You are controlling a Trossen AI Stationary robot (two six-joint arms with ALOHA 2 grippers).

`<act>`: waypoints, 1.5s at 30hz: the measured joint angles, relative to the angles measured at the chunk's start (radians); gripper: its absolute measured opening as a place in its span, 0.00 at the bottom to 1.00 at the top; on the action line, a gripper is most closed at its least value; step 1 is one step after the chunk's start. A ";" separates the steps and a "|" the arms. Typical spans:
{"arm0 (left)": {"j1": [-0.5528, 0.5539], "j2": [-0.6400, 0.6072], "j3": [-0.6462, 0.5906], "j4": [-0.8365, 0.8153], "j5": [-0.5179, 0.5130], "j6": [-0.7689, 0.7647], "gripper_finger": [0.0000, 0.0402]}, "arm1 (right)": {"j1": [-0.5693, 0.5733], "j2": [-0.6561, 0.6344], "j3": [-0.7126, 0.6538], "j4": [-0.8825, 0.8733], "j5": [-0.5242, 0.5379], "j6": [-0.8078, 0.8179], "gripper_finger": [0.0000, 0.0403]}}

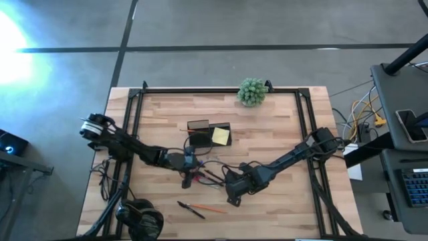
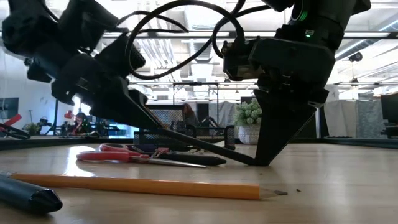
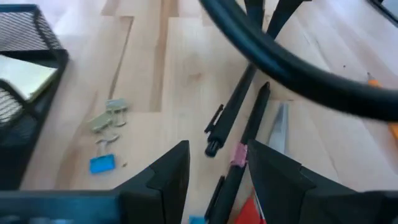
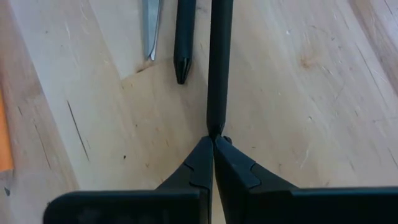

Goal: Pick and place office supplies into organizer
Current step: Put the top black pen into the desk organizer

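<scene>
Slippage is our main worry: our right gripper [image 4: 212, 142] pinches only the very tip of a black pen [image 4: 217, 68], fingers nearly shut on it, so lifting could let it swivel or drop (its far end tilts up off the table). Our left gripper [image 3: 217, 163] hangs open over other pens near the scissors [image 2: 134, 155]. The organizer [image 1: 208, 132] sits well apart, toward the plant.

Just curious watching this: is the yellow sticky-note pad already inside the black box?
Yes, the yellow pad sits inside the black organizer in the high view.
</scene>
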 joint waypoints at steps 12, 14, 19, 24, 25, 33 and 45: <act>0.005 0.089 0.091 -0.017 0.021 0.002 0.32 | 0.000 0.000 0.000 0.003 -0.001 0.007 0.02; 0.005 0.088 0.089 -0.028 0.025 0.002 0.27 | 0.000 0.000 0.000 0.005 -0.001 0.007 0.02; 0.004 0.079 0.086 -0.043 0.047 0.002 0.13 | 0.000 0.000 0.000 0.005 -0.001 0.007 0.02; 0.002 0.078 0.087 -0.052 0.085 0.003 0.05 | 0.000 0.000 0.000 0.004 0.000 0.007 0.02; 0.002 0.074 0.089 -0.059 0.086 0.002 0.05 | 0.000 -0.004 0.000 0.004 0.004 0.009 0.02; 0.005 -0.111 0.117 -0.387 0.009 -0.003 0.05 | 0.033 -0.154 0.008 -0.041 0.314 0.044 0.06; 0.057 -0.478 0.599 -1.543 -0.248 -0.057 0.05 | -0.033 -0.342 -0.042 -0.281 0.520 0.131 0.14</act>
